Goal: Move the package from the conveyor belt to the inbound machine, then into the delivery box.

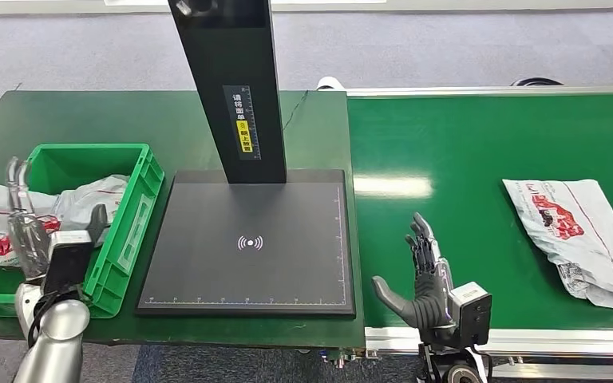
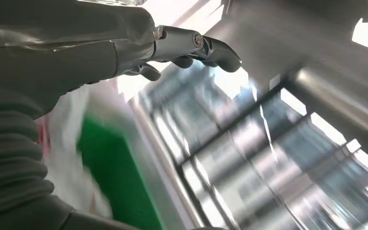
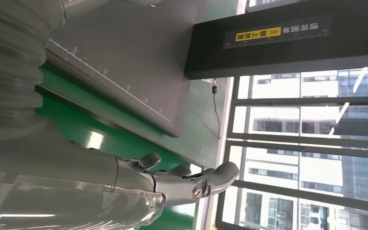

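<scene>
One package (image 1: 581,239) waits on the conveyor belt (image 1: 463,152), well to the right of your empty right hand (image 1: 427,275).
Your right hand's fingers (image 1: 423,239) are spread and hold nothing; your left hand (image 1: 28,231) hangs over the green box (image 1: 140,199), apparently empty too. Reach right and grasp the near edge; the package's long axis runs diagonally, from far-left to near-right.

High head camera looks down on scanner plate (image 1: 247,239) and conveyor belt (image 1: 463,159); right wrist camera closely shares that plate.
</scene>
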Controlling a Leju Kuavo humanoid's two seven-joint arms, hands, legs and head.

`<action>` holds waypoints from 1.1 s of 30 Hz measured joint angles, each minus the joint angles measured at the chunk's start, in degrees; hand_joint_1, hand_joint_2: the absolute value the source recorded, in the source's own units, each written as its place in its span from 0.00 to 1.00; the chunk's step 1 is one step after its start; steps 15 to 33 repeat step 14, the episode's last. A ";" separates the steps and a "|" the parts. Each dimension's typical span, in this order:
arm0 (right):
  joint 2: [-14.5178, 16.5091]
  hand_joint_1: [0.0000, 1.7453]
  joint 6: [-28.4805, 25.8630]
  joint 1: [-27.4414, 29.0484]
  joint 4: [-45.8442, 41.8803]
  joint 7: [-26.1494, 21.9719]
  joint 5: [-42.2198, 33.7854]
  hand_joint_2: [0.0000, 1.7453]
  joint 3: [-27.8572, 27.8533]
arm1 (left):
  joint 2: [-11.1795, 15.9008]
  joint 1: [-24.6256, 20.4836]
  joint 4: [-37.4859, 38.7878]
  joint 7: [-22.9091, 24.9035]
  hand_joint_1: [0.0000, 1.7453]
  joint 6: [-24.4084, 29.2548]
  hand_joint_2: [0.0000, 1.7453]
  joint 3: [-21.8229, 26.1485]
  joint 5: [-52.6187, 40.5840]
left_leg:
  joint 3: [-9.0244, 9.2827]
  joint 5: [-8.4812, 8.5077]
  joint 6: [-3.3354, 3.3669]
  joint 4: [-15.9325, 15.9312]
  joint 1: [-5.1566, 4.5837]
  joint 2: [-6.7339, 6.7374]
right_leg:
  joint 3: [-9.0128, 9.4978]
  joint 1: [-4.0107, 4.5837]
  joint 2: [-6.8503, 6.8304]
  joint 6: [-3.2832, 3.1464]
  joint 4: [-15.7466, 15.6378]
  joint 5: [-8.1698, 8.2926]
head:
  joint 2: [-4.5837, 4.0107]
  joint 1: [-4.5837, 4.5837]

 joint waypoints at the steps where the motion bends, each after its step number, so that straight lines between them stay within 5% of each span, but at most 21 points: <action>1: 0.00 0.00 0.00 -0.10 0.09 -0.17 0.00 1.00 0.05 | -0.63 0.60 -0.62 -0.93 0.00 -4.35 1.00 -1.31 5.23 | 0.00 0.00 0.00 0.00 -0.01 0.00 | 0.01 -0.01 0.00 0.00 0.00 0.00 | 0.00 0.01; 7: -0.09 0.00 0.24 -1.11 1.06 -0.62 -0.10 1.00 0.73 | -3.43 3.93 -1.17 -2.61 0.00 -29.95 1.00 -7.75 27.35 | -0.02 -0.01 0.01 0.01 -0.01 0.00 | -0.02 -0.01 -0.01 0.00 0.00 0.00 | 0.00 -0.02; 11: -0.13 0.00 1.03 -2.43 2.26 -0.67 -0.50 1.00 1.27 | -5.36 4.54 1.31 -2.01 0.00 -37.51 1.00 -10.52 31.65 | -0.03 -0.01 0.01 0.01 0.00 0.00 | -0.03 0.00 -0.01 0.00 0.00 0.00 | 0.00 -0.01; 33: -0.13 0.00 1.41 -3.16 3.25 -0.62 -0.55 1.00 1.72 | -6.58 4.82 3.33 -1.76 0.00 -39.85 1.00 -11.96 33.19 | -0.03 -0.01 0.01 0.01 0.00 0.00 | -0.03 0.00 -0.01 0.00 0.00 0.00 | 0.00 -0.01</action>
